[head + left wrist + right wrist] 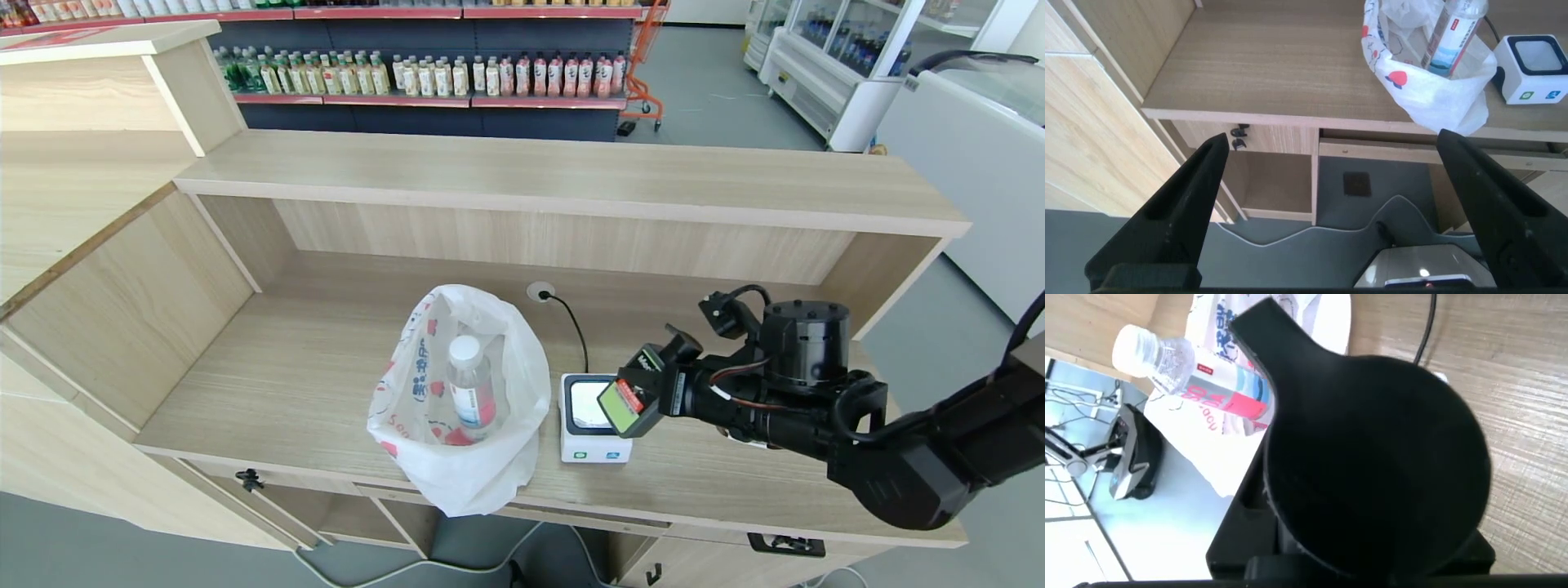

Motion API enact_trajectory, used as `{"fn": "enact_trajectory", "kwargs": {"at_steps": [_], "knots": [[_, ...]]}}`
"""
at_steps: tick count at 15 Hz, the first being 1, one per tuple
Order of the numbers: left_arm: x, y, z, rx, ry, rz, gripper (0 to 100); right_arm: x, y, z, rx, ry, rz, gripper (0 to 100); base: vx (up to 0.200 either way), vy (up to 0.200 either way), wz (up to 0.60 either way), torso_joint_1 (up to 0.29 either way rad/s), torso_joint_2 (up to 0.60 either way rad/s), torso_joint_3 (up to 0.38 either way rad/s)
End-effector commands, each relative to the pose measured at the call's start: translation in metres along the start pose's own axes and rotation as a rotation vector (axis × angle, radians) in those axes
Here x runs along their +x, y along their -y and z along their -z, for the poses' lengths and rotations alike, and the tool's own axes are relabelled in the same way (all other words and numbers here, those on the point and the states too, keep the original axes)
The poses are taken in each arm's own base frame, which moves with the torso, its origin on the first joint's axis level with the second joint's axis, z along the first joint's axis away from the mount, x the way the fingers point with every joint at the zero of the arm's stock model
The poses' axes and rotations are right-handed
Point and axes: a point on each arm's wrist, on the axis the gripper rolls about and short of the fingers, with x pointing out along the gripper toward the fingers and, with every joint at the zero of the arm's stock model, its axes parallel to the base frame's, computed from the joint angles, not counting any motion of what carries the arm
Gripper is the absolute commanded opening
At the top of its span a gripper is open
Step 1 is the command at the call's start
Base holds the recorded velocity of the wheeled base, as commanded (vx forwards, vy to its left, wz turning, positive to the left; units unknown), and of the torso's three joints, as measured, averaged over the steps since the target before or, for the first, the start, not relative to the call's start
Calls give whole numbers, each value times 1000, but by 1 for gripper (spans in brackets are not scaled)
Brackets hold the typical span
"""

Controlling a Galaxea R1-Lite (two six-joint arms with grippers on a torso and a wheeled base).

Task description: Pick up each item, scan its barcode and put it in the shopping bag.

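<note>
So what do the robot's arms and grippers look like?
The right arm is matte black with chunky rounded links, a cylindrical joint housing, looping black cables and thin red wires behind the right gripper. The left gripper has two broad, flat black fingers tapering to blunt tips.

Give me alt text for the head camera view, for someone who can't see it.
The right gripper holds a small green packet over a white barcode scanner on a wooden checkout counter. Beside the scanner, to the robot's left, a white shopping bag stands open with a clear water bottle upright inside.
</note>
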Motion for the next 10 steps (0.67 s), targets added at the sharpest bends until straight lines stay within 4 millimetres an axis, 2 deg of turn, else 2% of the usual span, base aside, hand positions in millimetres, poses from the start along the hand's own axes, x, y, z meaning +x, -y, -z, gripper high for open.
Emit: {"fn": "enact_trajectory", "kwargs": {"at_steps": [1,10], "knots": [[0,0,0,0,0,0,100,7,4,5,0,-20,7,0,0,0,0,0,0,0],[0,0,0,1,0,0,100,27,4,10,-15,-31,-1,0,0,0,0,0,0,0]]}}
